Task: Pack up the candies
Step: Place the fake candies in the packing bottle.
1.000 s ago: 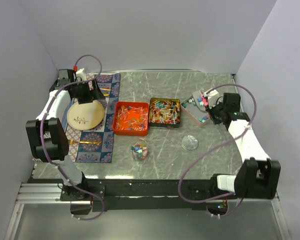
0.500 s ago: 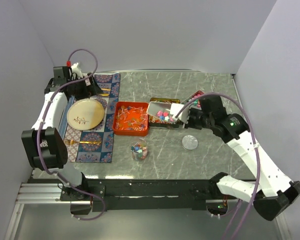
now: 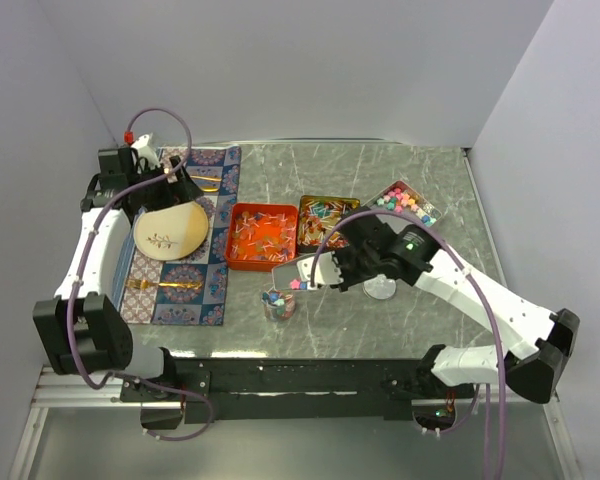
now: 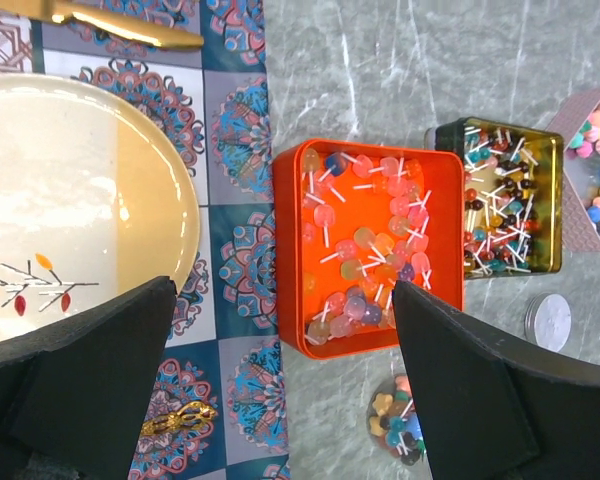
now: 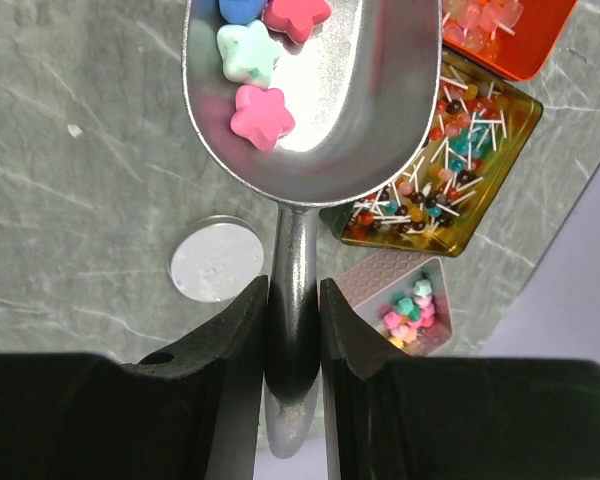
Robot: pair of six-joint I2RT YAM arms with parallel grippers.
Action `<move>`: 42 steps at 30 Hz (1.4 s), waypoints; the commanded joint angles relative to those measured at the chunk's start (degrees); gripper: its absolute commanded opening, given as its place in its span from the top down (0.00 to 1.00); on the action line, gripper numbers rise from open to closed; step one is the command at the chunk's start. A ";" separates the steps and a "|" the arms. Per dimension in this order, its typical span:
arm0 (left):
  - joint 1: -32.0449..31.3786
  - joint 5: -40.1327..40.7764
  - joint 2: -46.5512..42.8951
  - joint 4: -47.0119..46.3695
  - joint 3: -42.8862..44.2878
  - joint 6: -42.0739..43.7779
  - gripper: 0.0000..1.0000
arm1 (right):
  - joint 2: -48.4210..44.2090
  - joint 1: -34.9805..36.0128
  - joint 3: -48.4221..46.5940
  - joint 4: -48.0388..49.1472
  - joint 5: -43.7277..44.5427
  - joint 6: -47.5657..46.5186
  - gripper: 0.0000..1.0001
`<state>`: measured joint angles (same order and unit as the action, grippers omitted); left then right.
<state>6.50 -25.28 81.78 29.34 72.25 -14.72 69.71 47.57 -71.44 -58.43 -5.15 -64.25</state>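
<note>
**A:** Where are the candies (image 5: 258, 113)?

**B:** Four star-shaped pieces, pink, mint, blue and red, lie in the bowl of a metal scoop (image 5: 330, 90). The right gripper (image 5: 293, 300) has its fingers (image 5: 235, 380) clamped on the scoop's handle. In the top view the right gripper (image 3: 330, 268) holds the scoop (image 3: 296, 273) well above the grey table (image 3: 310, 170). The scoop sits near a small clear jar (image 3: 278, 303), though I cannot tell if its lip is over the jar's mouth.

**A:** And the rest of the sweets?

**B:** Mixed pieces sit in the jar. More fill a pink box (image 3: 405, 203) at the far right, and the round lid (image 3: 380, 288) lies flat on the table beside the right arm. Lollipops (image 4: 365, 250) on white sticks fill an orange tray (image 4: 285, 250). Darker ones fill the gold tin (image 4: 553, 200) touching the tray's side.

**A:** The left arm?

**B:** The left gripper (image 4: 280, 290) hangs with its fingers (image 4: 80, 390) spread wide and gripping nothing. It is above the edge of a cream plate (image 4: 80, 180) painted with a leafy twig. The plate rests on a patterned blue mat (image 4: 235, 120), with a gold knife (image 4: 120, 25) just beyond it. From above, the left gripper (image 3: 180, 190) is at the plate's far rim, well apart from the jar.
</note>
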 commanded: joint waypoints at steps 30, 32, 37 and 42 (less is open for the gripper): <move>0.00 -1.35 -8.48 -6.84 -3.43 -1.71 0.04 | 9.04 14.65 -8.36 -4.23 31.94 -11.69 1.00; 0.00 -1.53 -8.30 -7.28 -3.52 -1.98 0.04 | 8.86 14.65 -8.54 -4.41 32.57 -11.60 1.00; 0.00 -1.97 -7.42 -7.55 -3.17 -2.77 0.04 | 7.28 14.57 -7.67 -5.02 33.97 -10.20 1.00; -0.44 -1.62 -5.58 -7.02 -1.76 -2.86 0.03 | 4.91 12.81 -5.73 -3.36 34.06 0.76 1.00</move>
<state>6.50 -25.80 75.13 24.16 68.58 -16.91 78.56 61.56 -78.39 -63.00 26.35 -72.42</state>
